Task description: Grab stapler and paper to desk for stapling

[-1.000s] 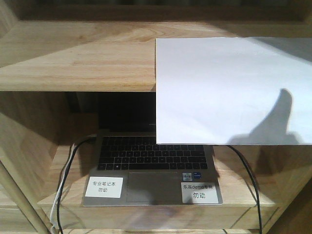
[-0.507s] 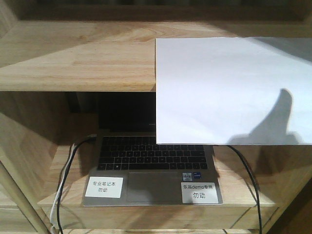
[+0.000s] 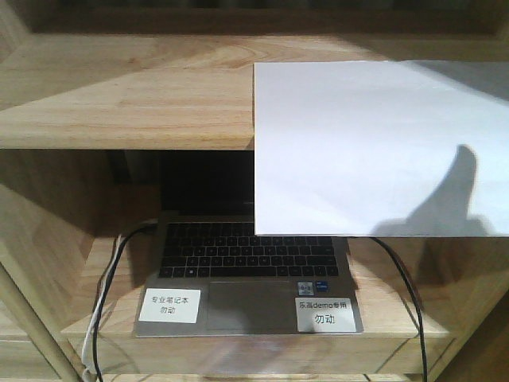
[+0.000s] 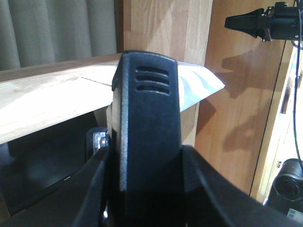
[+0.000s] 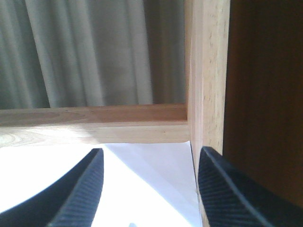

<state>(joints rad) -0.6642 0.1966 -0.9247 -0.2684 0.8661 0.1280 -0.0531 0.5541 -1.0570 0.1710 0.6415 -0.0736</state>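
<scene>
We have the left gripper (image 4: 147,163) clamped on the stapler (image 4: 147,118). The paper (image 3: 374,147) lies on the right side of the upper shelf (image 3: 127,95), its front edge overhanging the laptop (image 3: 246,274) below. We see the right gripper (image 5: 150,158) over the paper, jaws apart, gripping nothing.

Pale matt wood on the shelf unit (image 3: 119,95), grain showing. The paper (image 3: 358,143) is smooth, matt white. The stapler (image 4: 149,118) looks like black plastic with a slight sheen. On the right gripper (image 5: 150,158) the pads (image 5: 80,194) are black, finely ribbed. The curtain (image 5: 85,52) is grey cloth.
</scene>
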